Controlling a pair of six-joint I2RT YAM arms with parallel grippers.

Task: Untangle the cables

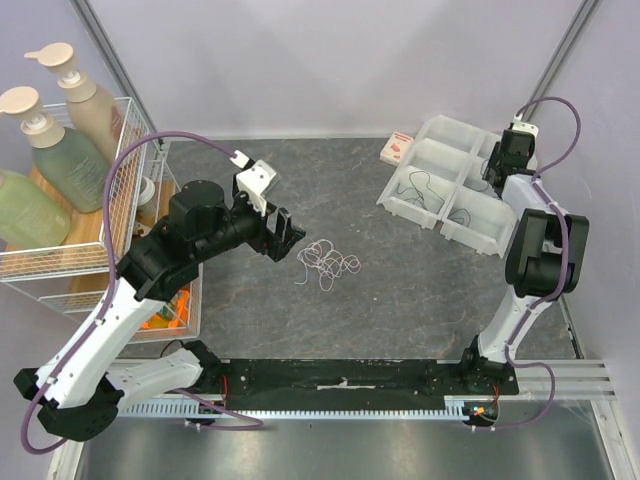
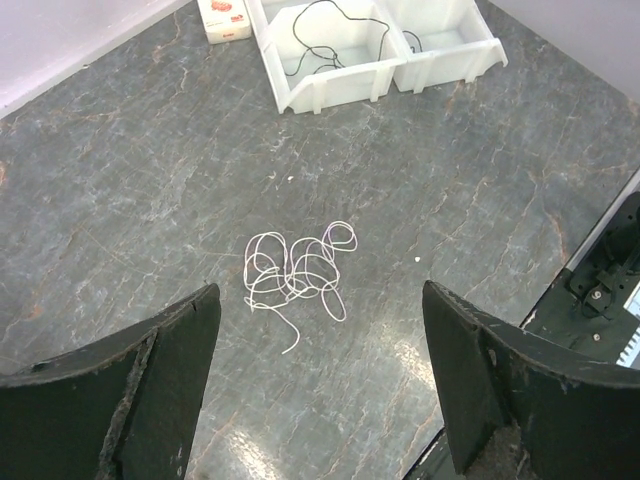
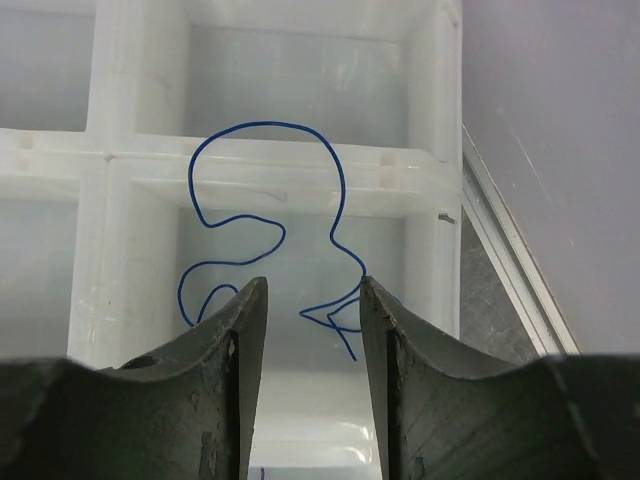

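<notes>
A tangle of thin white cable lies in small loops on the dark table, just right of my left gripper. In the left wrist view the white cable lies between and beyond my left gripper's wide-open, empty fingers. A black cable lies in a compartment of the white bin tray, and shows in the left wrist view. My right gripper hangs over the tray. In the right wrist view its jaws stand apart above a dark blue cable lying in a compartment; nothing is clamped.
A wire basket with pump bottles stands at the far left beside my left arm. A small pink-and-white box lies beside the tray. The tray's divider walls lie below the right gripper. A metal rail runs along the near edge.
</notes>
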